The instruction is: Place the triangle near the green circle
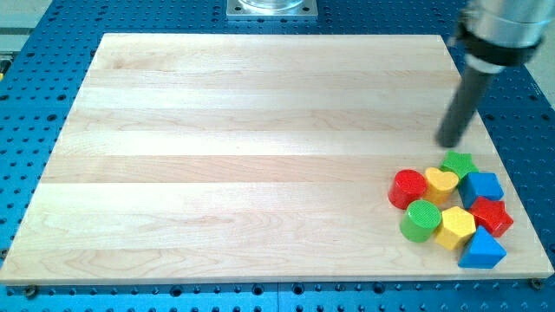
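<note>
Bench (260, 130): no writing legible. Far right, rod's upper part cut off; my tip (450, 144) stands just beyond the green star (459, 162), holding nothing. Cluster crowded, blocks partly overlapping: green circle (421, 220) left, blue triangle (482, 250) nearest.

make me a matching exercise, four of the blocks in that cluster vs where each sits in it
Column one:
1. red cylinder
2. green star
3. blue triangle
4. green circle

Column two:
a. bottom right end of the cluster
b. top of the cluster, just below my tip
c. leftmost, above the green circle
d. bottom left, beside the yellow hexagon

Pairs: 1-c, 2-b, 3-a, 4-d
</note>
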`<state>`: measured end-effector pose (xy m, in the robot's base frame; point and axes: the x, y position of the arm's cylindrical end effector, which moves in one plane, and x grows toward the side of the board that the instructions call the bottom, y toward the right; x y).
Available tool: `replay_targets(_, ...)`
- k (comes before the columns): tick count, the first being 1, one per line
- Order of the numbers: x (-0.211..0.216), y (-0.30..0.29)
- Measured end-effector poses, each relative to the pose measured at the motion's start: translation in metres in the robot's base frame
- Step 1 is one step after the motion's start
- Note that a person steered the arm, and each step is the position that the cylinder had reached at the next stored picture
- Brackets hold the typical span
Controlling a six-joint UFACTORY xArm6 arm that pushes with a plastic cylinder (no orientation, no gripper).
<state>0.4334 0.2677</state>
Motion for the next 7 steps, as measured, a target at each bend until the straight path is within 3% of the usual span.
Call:
replay_targets(1, 0.000, 0.035)
replay_targets(2, 0.023, 0.035)
replay_targets(3, 0.111, 0.035)
replay_targets(7, 0.184, 0.009)
